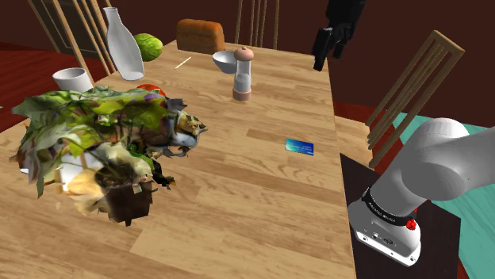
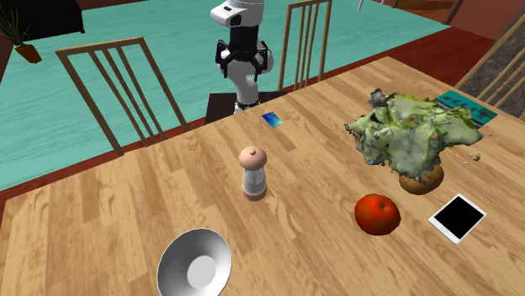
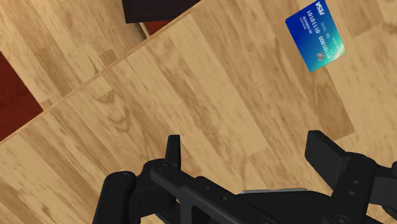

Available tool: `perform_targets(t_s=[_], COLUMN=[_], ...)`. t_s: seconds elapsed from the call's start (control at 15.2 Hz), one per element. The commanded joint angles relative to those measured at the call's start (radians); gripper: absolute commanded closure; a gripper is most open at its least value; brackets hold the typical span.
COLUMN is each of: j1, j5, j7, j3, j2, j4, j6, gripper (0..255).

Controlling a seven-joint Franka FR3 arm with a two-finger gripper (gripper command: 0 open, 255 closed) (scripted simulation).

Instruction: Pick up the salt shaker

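blue card (image 3: 316,37), tan wood-grain table (image 3: 210,95), pink-capped salt shaker (image 2: 253,172).

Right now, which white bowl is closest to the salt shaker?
The bowl beside the bread loaf, right next to the salt shaker. The other bowl sits far off at the shoulder view's left, by the leafy heap.

The white arm (image 1: 432,170) reaches up and its black tool (image 3: 245,145) hangs aloft, fingers spread wide apart

one shaker (image 2: 253,173), one card (image 2: 272,120), one tablet (image 2: 457,218)
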Motion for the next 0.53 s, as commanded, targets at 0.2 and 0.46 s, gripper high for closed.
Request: perform_targets(t_s=[0.2, 0.46], j1=[-0.001, -0.001], j5=[0.021, 0.053], j7=[0.002, 0.0], j3=[-0.01, -0.022], j2=[0.132, 0.305], j4=[0.087, 0.219], j6=[0.034, 0.06], gripper=[0, 0])
